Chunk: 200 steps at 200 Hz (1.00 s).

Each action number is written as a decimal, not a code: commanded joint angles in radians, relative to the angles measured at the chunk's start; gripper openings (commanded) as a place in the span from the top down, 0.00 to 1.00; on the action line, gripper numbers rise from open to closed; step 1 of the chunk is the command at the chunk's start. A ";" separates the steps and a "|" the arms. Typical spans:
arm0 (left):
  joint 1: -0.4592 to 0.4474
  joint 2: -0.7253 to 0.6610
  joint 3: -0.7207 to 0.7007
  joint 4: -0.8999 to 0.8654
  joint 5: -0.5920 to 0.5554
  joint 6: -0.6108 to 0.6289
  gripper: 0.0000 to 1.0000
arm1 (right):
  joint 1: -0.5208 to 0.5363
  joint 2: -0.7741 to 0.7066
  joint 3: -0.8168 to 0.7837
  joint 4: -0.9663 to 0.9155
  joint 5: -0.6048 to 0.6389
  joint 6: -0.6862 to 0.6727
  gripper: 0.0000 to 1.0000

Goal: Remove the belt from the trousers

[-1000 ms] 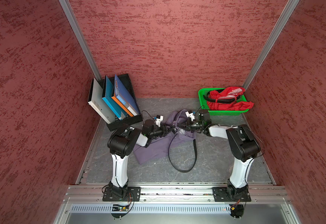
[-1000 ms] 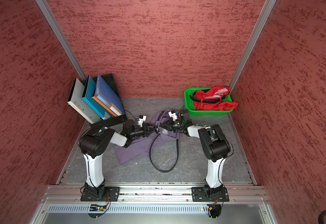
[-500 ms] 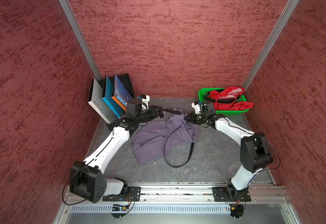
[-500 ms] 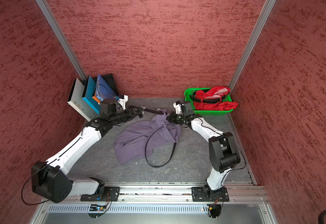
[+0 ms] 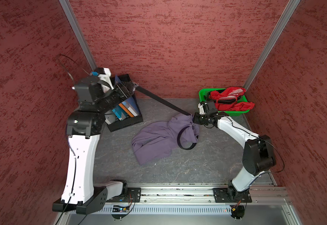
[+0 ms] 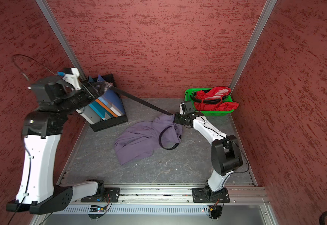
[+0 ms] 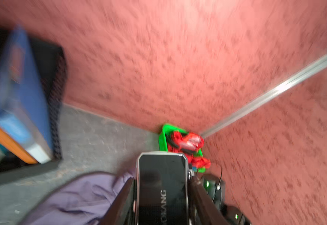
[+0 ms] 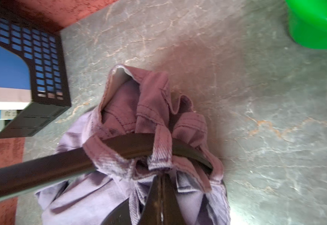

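Grey marbled floor [image 5: 178,171], red walls [image 5: 168,39]. I see belt [image 5: 158,99] taut, slanting from clamped left gripper [image 5: 133,87] down to trousers [image 5: 155,140], right gripper [image 5: 193,118] pinching those.

black belt [image 5: 162,101], greyish-purple trousers [image 5: 155,140], green basket [image 5: 234,113]

Blurred belt [image 7: 161,187] buckle, lettering cropped

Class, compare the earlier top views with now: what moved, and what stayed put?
The left gripper, jaws shut on the belt, has swung up and away toward the file rack, drawing the strap taut and shrinking its loose loop on the table. The right gripper still pins the trousers at the waistband. The rack and green basket have not moved.
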<state>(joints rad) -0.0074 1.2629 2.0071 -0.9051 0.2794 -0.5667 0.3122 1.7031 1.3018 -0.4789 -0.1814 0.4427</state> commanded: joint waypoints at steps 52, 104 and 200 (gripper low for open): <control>0.249 0.132 0.747 -0.296 -0.361 0.144 0.96 | -0.042 0.054 -0.001 -0.153 0.202 -0.005 1.00; 0.248 0.068 0.328 -0.189 -0.072 0.015 0.91 | -0.049 0.093 0.075 -0.151 0.125 -0.036 1.00; -0.437 0.262 -0.531 0.358 -0.161 -0.728 0.02 | -0.011 0.126 0.037 -0.104 -0.007 -0.060 1.00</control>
<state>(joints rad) -0.3805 1.4925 1.3575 -0.6716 0.1890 -1.0683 0.2813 1.8042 1.3380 -0.5888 -0.1432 0.4175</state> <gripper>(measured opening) 0.957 0.048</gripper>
